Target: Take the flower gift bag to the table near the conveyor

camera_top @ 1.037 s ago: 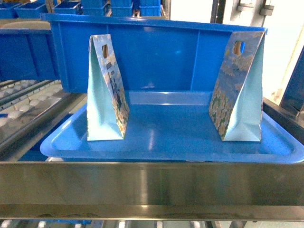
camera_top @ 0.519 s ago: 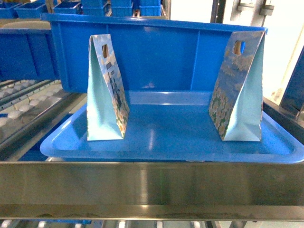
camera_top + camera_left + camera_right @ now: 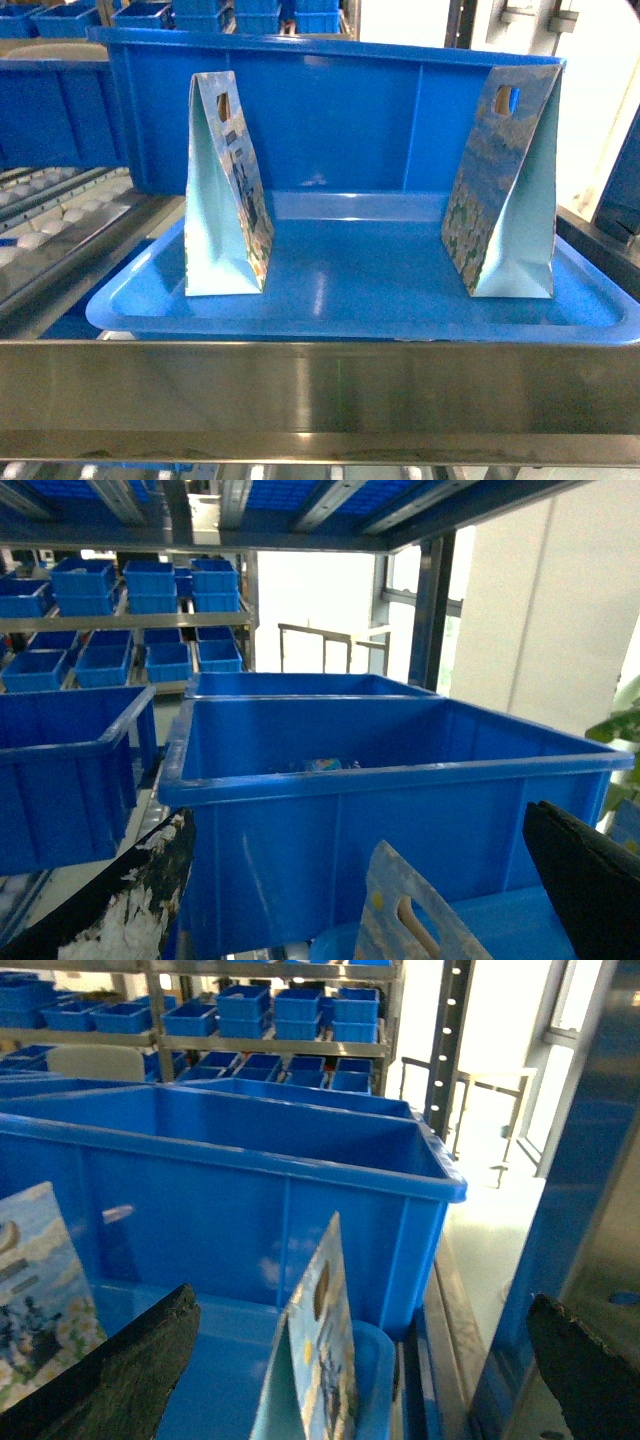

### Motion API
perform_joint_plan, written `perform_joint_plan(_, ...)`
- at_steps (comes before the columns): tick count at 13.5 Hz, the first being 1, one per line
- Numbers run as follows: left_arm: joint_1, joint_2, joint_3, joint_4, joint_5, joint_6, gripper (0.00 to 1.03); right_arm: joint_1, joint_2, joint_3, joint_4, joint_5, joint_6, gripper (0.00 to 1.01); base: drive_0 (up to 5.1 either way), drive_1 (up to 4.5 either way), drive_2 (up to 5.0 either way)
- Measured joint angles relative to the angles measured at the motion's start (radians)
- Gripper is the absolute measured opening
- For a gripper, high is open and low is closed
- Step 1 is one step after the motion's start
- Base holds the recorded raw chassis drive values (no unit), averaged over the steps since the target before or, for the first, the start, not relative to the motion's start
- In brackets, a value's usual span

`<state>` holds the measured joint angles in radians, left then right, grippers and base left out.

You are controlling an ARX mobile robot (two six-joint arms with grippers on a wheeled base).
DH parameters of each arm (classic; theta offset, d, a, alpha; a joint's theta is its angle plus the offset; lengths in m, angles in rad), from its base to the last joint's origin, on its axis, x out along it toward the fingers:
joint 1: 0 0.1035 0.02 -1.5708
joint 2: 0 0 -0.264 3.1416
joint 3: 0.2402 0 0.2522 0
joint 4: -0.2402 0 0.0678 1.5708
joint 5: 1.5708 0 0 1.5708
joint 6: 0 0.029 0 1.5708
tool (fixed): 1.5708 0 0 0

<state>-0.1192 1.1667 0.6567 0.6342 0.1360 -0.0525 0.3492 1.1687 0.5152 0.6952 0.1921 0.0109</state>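
Two flower gift bags stand upright in front of me, well apart. The left gift bag (image 3: 225,190) is turned nearly edge-on, pale blue gusset facing me, its printed flower face angled right, with a die-cut handle hole near the top. The right gift bag (image 3: 505,185) mirrors it, printed face angled left. The conveyor (image 3: 55,215), with its white roller wheels, slopes at far left.

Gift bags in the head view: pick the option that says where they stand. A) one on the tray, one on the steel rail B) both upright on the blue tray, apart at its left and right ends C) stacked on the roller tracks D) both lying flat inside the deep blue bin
B: the left gift bag and the right gift bag both stand upright on the blue tray, one near each end, with bare tray between them.
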Motion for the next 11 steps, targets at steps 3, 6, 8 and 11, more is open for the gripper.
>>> perform_joint_plan(3, -0.006, -0.003, 0.0, -0.002, 0.007, 0.0, 0.98, 0.004, -0.014, -0.002, 0.004, 0.035, 0.0, 0.98, 0.0, 0.0, 0.0)
perform_joint_plan(6, -0.006, -0.003, 0.0, -0.002, 0.007, 0.0, 0.98, -0.005, -0.002, 0.001, -0.002, 0.041, -0.003, 0.98, 0.0, 0.0, 0.0)
perform_joint_plan(8, -0.006, -0.003, 0.0, -0.002, 0.007, 0.0, 0.98, -0.009, 0.041, 0.028, -0.023, 0.048, -0.004, 0.98, 0.0, 0.0, 0.0)
perform_joint_plan(11, -0.006, -0.003, 0.0, -0.002, 0.007, 0.0, 0.98, 0.013, 0.125, 0.098, -0.031, 0.072, -0.007, 0.98, 0.0, 0.0, 0.0)
